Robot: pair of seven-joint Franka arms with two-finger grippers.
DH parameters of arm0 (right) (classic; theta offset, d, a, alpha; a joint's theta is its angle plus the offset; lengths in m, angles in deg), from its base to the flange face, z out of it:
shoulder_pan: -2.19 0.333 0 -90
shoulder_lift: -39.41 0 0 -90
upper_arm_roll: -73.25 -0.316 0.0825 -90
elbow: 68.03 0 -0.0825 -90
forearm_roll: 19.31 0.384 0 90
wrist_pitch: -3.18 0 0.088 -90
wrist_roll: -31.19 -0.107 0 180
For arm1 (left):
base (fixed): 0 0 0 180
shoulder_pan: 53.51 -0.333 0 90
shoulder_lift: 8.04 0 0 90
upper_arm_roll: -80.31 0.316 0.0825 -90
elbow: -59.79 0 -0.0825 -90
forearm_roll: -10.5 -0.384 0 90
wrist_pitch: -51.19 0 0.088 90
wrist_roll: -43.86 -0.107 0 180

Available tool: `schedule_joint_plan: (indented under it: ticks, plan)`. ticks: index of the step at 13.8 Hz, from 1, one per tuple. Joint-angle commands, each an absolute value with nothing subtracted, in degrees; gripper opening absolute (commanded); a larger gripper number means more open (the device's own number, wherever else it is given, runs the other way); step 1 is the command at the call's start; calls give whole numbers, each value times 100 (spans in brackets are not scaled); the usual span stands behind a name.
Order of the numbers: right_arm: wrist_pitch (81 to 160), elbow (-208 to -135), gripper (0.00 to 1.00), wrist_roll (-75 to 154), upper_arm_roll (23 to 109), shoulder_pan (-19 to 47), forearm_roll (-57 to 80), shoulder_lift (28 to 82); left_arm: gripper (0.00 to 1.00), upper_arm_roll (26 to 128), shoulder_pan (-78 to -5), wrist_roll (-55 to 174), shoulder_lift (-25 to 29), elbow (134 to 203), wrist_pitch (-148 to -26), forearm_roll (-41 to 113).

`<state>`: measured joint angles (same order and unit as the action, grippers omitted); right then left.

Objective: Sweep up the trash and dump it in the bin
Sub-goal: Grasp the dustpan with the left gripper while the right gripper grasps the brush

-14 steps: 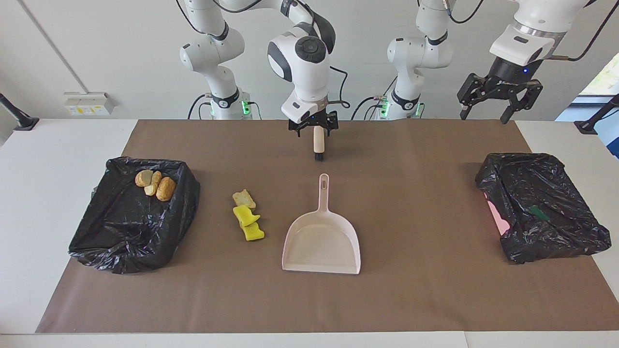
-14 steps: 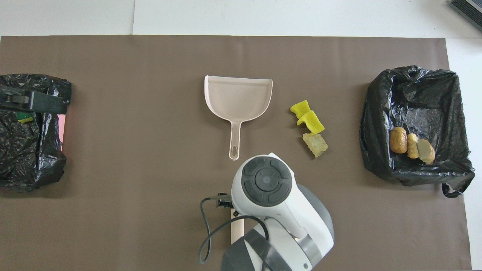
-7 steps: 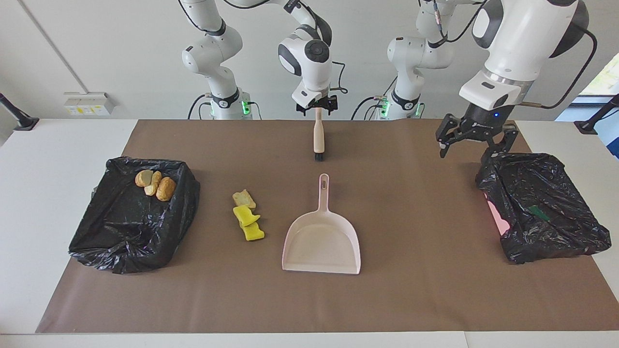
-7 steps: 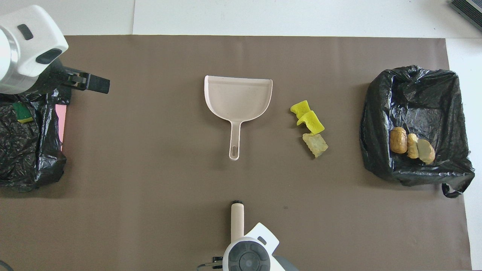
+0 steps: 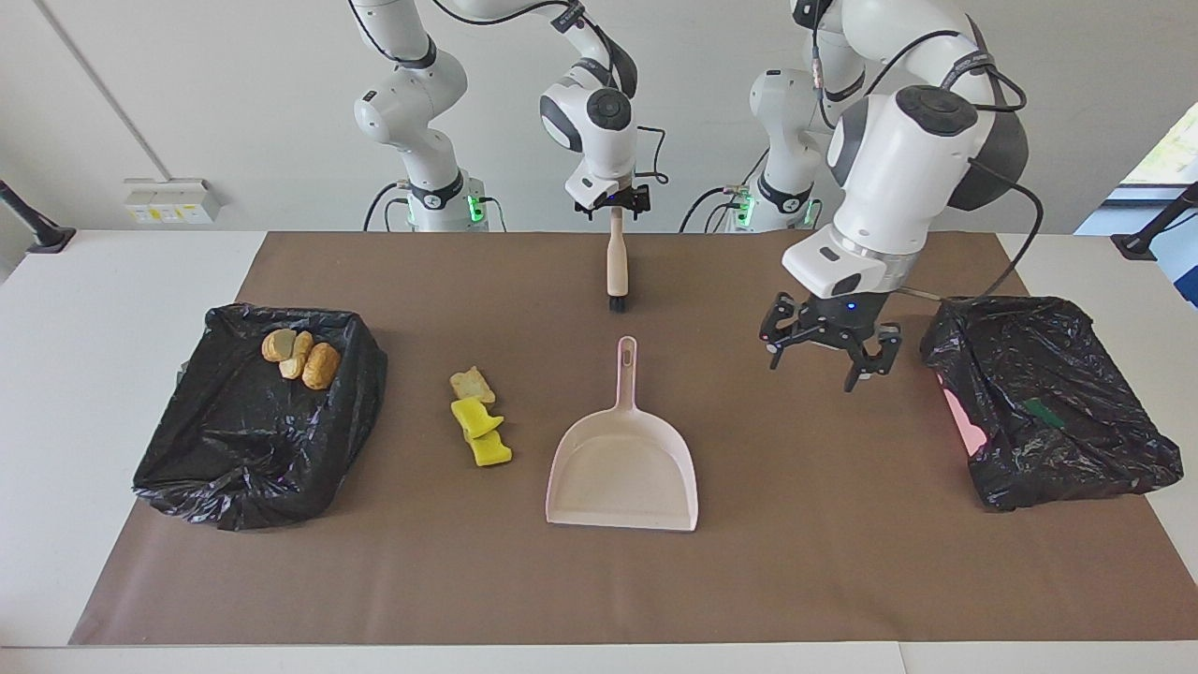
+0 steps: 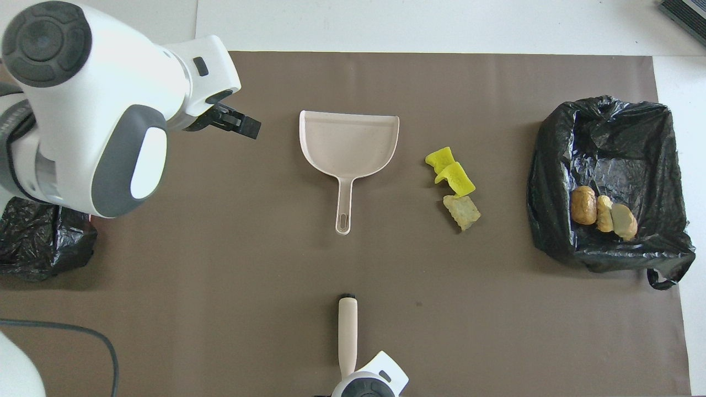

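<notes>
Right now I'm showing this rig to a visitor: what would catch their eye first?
Probably the left gripper, open and empty, hanging over the mat between the pale pink dustpan and the black-lined bin at its end. Next, the yellow sponges and bread-like chunk lying loose beside the dustpan. The right gripper is at the brush handle's end.

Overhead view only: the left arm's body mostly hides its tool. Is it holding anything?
Observer: No, the left tool hangs open and empty over the mat, between the handle of the dustpan and the black-lined bin.
Operator: What's in that bin?
Observer: One green scrap shows inside.
Operator: And the right tool?
Observer: Open, at the handle end of the brush, which lies on the mat.
</notes>
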<state>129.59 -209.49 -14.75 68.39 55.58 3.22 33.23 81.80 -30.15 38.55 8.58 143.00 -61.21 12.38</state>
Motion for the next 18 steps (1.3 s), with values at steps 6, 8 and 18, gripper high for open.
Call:
schedule_joint_plan:
  ticks: [6, 8, 18]
  plan:
    - [13080, -21103, 0, -1470, 6841, 5528, 469, 3176, 100, 8268, -1740, 5597, 1217, 15355, -7553, 1279]
    - [13036, -21006, 0, -1329, 6850, 5432, 460, 3290, 100, 8268, -1590, 6043, 1174, 15750, -7835, 1287]
    - [11491, -20944, 0, 427, 6885, 3264, -629, 2326, 52, 8312, -1308, 6987, 1385, 16236, -8583, 1235]
